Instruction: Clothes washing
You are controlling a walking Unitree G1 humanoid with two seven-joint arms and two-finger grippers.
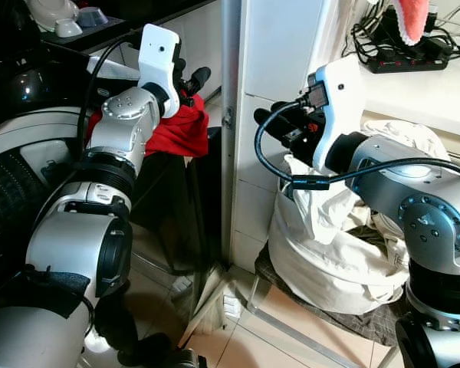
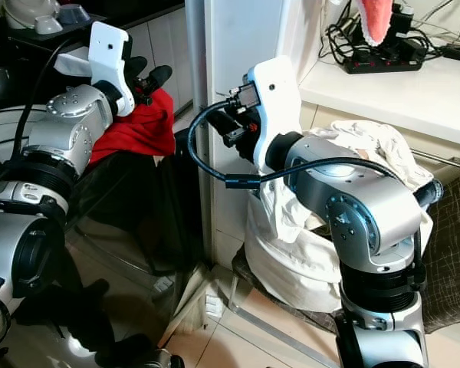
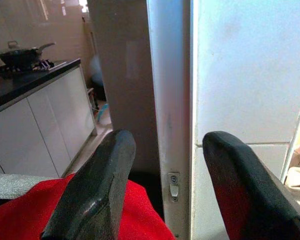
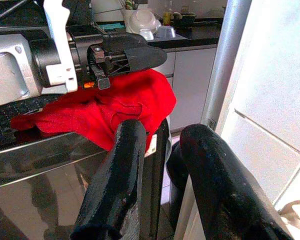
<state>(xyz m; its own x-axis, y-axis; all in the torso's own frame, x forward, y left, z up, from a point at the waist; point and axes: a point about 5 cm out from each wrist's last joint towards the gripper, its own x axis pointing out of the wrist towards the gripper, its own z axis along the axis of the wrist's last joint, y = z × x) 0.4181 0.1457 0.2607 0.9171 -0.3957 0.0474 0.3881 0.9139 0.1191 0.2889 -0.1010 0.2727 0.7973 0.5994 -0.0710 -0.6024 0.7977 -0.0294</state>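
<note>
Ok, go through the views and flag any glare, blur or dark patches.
Left eye view: white wall washed out, lower left dark. Left wrist view: claw fingers close and soft, red cloth blurred. Right wrist view: glossy dark panel mirrors the room.

Bright and washed out at 1 o'clock in the head views, where daylight hits the white worktop (image 1: 437, 92). Dark and hard to read at 9 o'clock, deep in shade. Shiny glare on the silver arm shells. Sharp enough all over, no walking blur. Soft and fuzzy up close in the wrist views: black fingers (image 3: 95, 195) out of focus, red cloth (image 4: 120, 107) bright and clear. Pale, hazy glow on the white wall (image 3: 250, 70).
</note>
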